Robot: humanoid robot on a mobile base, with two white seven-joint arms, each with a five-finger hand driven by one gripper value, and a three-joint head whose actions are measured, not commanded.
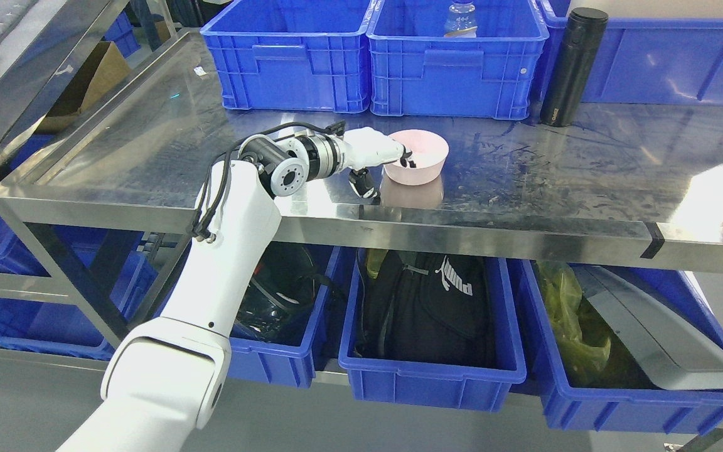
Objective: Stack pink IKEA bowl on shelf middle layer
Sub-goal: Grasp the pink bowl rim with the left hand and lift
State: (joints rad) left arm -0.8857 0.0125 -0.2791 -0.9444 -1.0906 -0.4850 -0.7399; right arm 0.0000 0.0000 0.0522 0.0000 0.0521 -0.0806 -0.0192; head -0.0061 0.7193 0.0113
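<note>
On the steel shelf, we see these things:
Bowl: the pink bowl point(420, 157) stands upright on the shelf point(587, 176), near the front edge, about the middle of the picture.
Left hand: our left hand point(381, 160) reaches in from the left; its fingers point(407, 160) hook over the bowl's near rim, and the thumb point(364, 185) is below, outside the wall. We read it as straddling the rim, not yet gripping it.
Right hand: we do not see it.
Behind the bowl: two blue crates point(374, 63) stand side by side at the back; the right one holds a clear bottle point(460, 19).
Flask: a black flask point(572, 66) stands upright to the right of these crates, well apart from the bowl.
Below: more blue bins; one holds a black backpack point(427, 307).
</note>
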